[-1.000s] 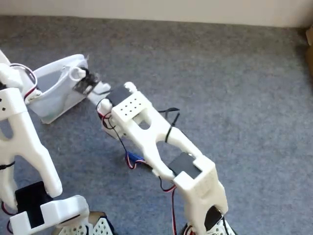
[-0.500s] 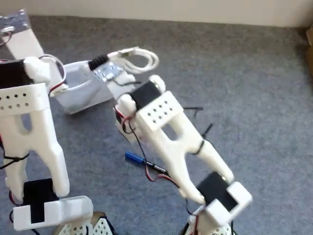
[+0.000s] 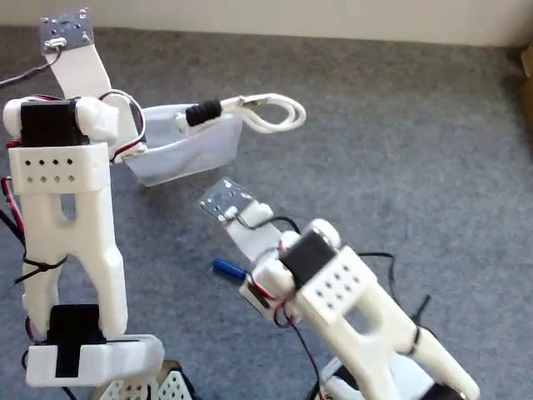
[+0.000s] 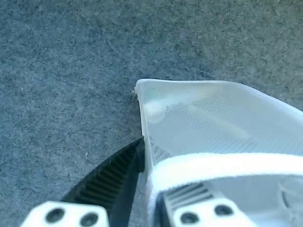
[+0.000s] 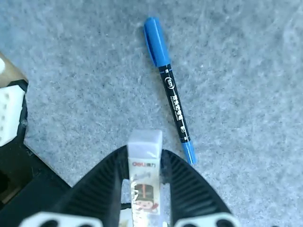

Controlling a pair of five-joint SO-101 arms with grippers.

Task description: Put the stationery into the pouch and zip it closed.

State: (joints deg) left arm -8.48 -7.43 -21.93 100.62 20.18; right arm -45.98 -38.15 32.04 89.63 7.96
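Print on two items, none read off here. Gripped in right tool (image 5: 144,153): a white block eraser in a printed paper sleeve (image 5: 145,182). Closed snug on both long sides, bare white end poking past the black fingertips (image 5: 116,165). On sleeve: a line of red lettering w/ a small cartoon picture below it.

Lying flat on grey carpet-textured tabletop (image 3: 400,125), just beyond eraser and not touching: a slim marker pen w/ blue cap, black barrel and blue tip (image 5: 169,97). White lettering and a small round logo along barrel. Same pen in high view (image 3: 226,267), blue cap end seen beside right arm's wrist, well apart from pouch.

Pinched in left tool (image 4: 144,156): rim of a translucent white soft-plastic pouch (image 4: 213,123). Closed on the wall, black ribbed finger (image 4: 111,177) on one side, another on the other. Mouth gaping open, fine ribbed texture on inner wall.

In high view, pouch (image 3: 187,150) at far left of tabletop next to left arm. At its upper rim: a white looped cord on a black fitting (image 3: 271,112), sticking out sideways.
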